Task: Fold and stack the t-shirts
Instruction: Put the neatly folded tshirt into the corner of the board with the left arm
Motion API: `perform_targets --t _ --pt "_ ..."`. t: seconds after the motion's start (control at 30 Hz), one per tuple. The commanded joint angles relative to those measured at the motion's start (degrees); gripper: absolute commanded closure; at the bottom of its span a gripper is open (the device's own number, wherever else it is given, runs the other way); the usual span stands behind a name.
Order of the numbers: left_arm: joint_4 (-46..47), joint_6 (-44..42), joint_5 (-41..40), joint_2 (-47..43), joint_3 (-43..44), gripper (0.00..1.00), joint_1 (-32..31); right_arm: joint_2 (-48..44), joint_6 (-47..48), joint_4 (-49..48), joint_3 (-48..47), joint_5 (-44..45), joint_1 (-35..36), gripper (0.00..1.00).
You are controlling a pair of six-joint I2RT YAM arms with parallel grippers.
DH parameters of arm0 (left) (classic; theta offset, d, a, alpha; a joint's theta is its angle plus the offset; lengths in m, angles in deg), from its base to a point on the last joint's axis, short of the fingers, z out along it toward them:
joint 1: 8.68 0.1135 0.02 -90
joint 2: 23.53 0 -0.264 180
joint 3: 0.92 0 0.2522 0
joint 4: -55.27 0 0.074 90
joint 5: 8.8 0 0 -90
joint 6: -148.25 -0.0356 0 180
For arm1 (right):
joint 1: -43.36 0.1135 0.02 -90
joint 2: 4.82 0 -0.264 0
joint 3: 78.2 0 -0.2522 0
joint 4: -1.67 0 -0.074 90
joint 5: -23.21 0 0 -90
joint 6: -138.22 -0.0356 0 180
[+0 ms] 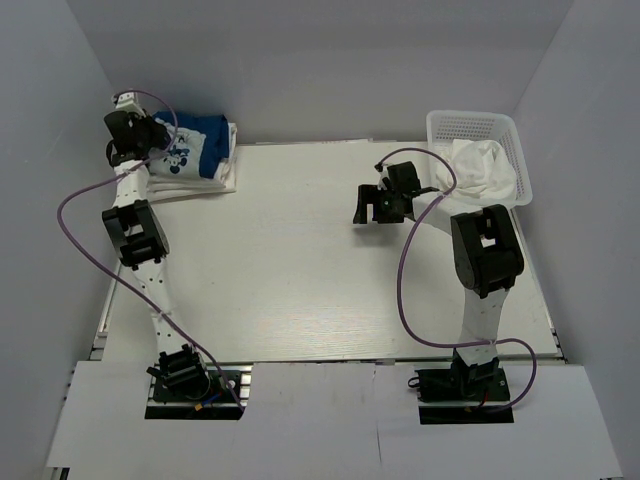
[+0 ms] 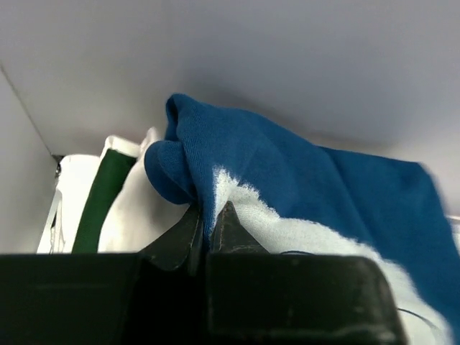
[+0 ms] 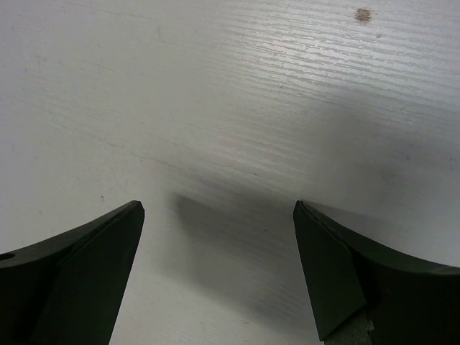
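White tabletop, at whose far-left corner our left gripper pinched the blue t-shirt atop white t-shirts, which we judged best drawn flat and square, while our right gripper hung spread mid-table.

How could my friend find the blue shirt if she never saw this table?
Look at the table, then go to its far left corner, across from the white basket. There the blue t-shirt sits on a pile of white t-shirts, pinched by the left claw. It is the only royal blue thing, with a small white-and-blue print.
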Motion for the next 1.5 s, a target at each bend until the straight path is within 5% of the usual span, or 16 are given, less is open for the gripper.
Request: perform_targets --t 0.0,0.1,0.13,0.23,0.37,0.57,0.93,1.03,1.33,1.47 --pt "2.5 0.4 -2.7 2.7 3.2 0.89 0.4 0.1 0.6 2.4 -1.7 0.5 0.4 0.10" --pt "3.1 0.9 -4.0 2.7 0.3 0.58 0.4 0.1 0.6 2.7 -2.0 0.7 0.4 0.10" --pt "3.1 0.9 -5.4 2.7 -0.9 0.32 0.4 0.2 0.5 2.6 -2.1 0.7 0.4 0.10" --pt "3.1 0.9 -7.6 1.5 -1.6 0.01 0.4 -0.4 0.3 2.4 -2.0 0.0 0.5 0.10" --pt "2.6 1.6 -10.5 -1.6 -2.1 0.00 -0.1 -0.9 0.1 1.8 -1.9 0.4 0.6 0.10" --pt "-4.5 7.9 -25.5 -8.0 -3.4 0.00 -1.7 -3.2 0.7 0.5 -1.5 0.5 1.1 0.10" --pt "-13.0 12.3 -29.7 -24.7 -16.8 0.00 -4.8 -16.4 0.4 -7.0 9.9 -0.6 1.1 0.10" --pt "-12.9 12.3 -28.7 -33.1 -25.2 0.00 -7.2 -20.7 -0.5 -10.3 14.6 -2.0 1.1 0.10" --pt "0.1 23.6 -13.7 -62.3 -74.6 0.00 -16.9 -31.1 -5.3 -20.2 27.2 -5.2 0.8 0.10" --pt "2.5 24.5 -11.6 -71.3 -85.0 0.00 -19.7 -34.6 -5.7 -22.9 30.7 -3.4 0.8 0.10"
